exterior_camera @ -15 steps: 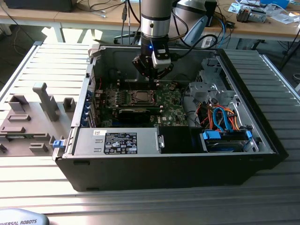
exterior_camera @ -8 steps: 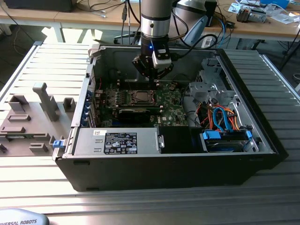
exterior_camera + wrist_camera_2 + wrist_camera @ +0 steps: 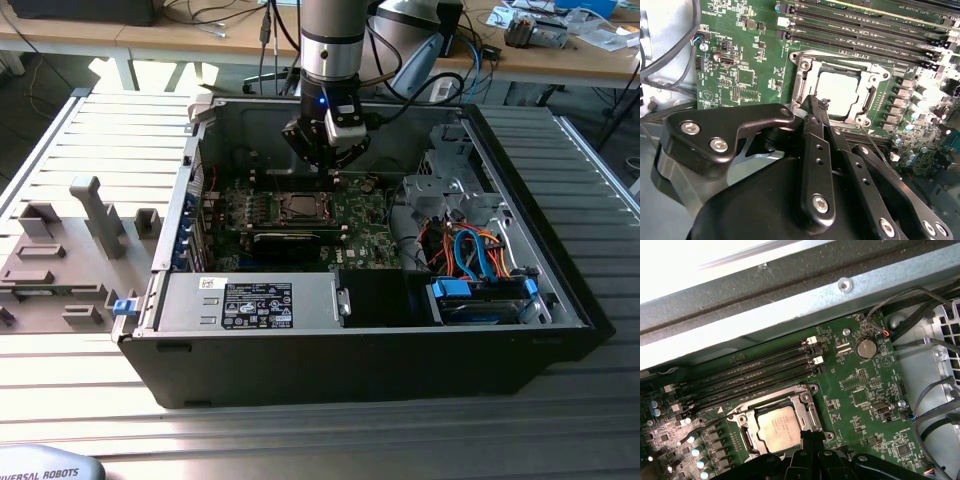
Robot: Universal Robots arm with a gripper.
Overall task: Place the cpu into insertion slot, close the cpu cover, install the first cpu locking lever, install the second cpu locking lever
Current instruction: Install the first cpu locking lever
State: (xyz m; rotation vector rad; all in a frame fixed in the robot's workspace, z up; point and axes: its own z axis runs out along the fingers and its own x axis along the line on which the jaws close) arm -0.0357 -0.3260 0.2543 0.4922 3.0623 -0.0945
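Note:
The cpu [image 3: 840,92] lies flat in the insertion slot [image 3: 883,76], silver top up, on the green board; it is also seen in the first wrist view [image 3: 780,427] and the exterior view [image 3: 298,207]. The cpu cover [image 3: 801,82] is down around it, and the chip shows through its square window. My gripper [image 3: 815,102] is shut, its tips at the edge of the socket frame. I cannot tell whether anything thin is pinched between them. In the exterior view the gripper [image 3: 328,172] hangs just behind the socket.
The board sits inside an open black computer case [image 3: 560,300]. Long memory slots [image 3: 755,372] run beside the socket. Cables [image 3: 470,250] and a blue drive bay [image 3: 480,290] are at the exterior view's right. A grey fixture [image 3: 95,215] stands on the table at its left.

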